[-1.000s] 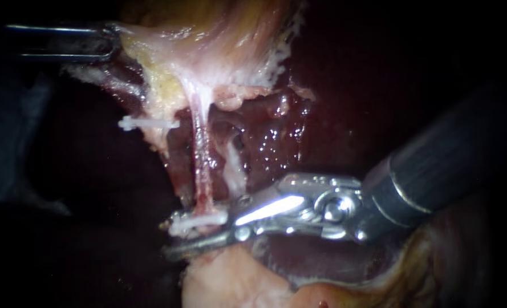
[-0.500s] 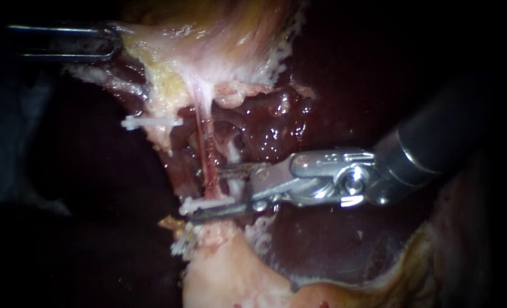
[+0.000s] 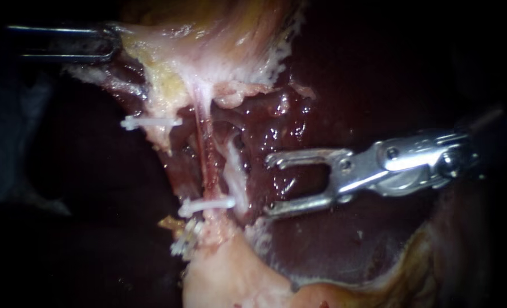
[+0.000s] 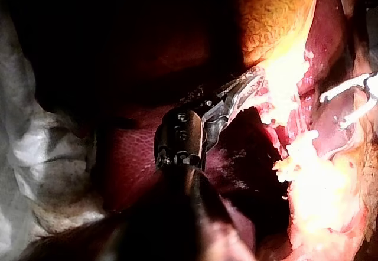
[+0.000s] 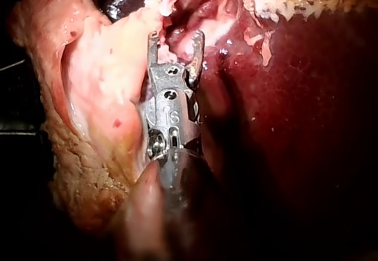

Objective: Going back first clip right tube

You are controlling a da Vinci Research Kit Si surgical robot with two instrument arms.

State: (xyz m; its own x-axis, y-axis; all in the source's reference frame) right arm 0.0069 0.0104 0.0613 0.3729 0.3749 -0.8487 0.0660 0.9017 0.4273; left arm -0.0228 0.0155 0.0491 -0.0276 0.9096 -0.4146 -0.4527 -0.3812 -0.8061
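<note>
We find the right instrument (image 3: 266, 186) entering from the right, its jaws standing apart with a clear gap and holding nothing; dark liver (image 3: 333, 251) shows through the gap. Its shaft is lost in shadow at the edge, so only the metal wrist and jaws are legible. The lower clip (image 3: 206, 205) sits crosswise on the thin reddish tube (image 3: 207, 162), near the tube's lower end where it meets a pale lump (image 3: 224, 279). The jaw tips lie near this clip but apart from it, with a pale strand (image 3: 237, 174) between. An upper clip (image 3: 150, 122) sits further up, at the edge of the pale tissue (image 3: 207, 51); what it closes on we cannot make out. The left instrument (image 3: 112, 43) comes in from the upper left, mostly dark. Its jaws are closed on the edge of the pale tissue, and in the left wrist view glare washes out their tips. In the right wrist view the right instrument's jaws likewise stand apart, pointing at pale tissue, and neither clip can be identified there with confidence.
</note>
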